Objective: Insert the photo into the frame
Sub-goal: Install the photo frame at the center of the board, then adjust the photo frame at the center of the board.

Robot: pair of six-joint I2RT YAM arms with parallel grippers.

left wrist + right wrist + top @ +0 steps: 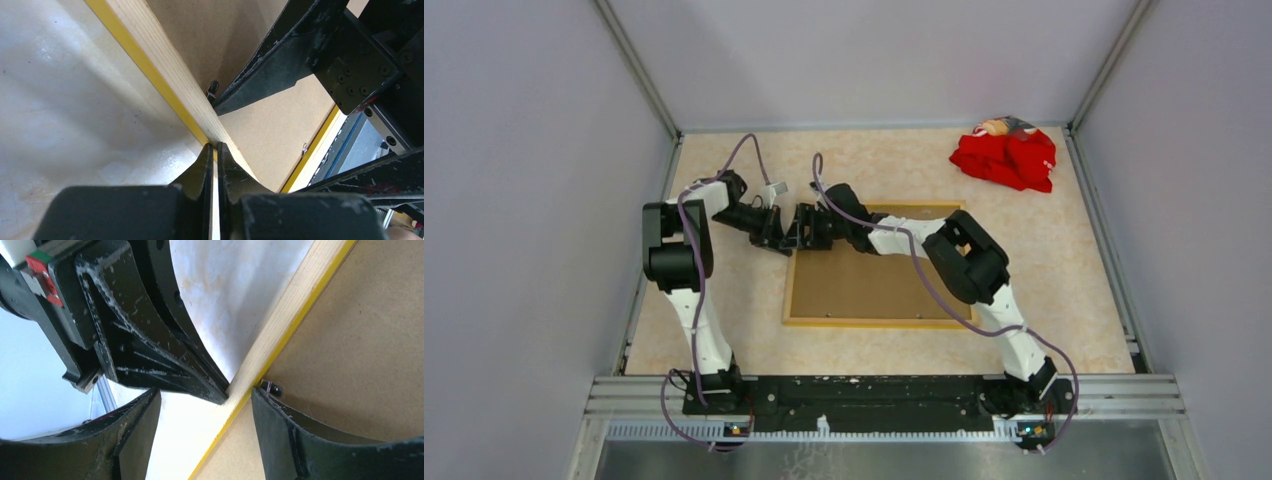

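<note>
View along the right gripper (205, 399). We see its two dark fingers (300, 440) standing apart at the bottom edge, one on either side of the frame (287, 322). The frame's rail appears as a pale wood strip with a yellow edge, running diagonally from upper right to bottom centre. To its right we see the brown backing board (360, 340), with a small black clip (273, 388) just beside the right-hand fingertip. To its left lies the pale mottled table (225, 295). The left gripper (217, 390) reaches in from upper left, its narrowed tip touching the rail's outer side.
</note>
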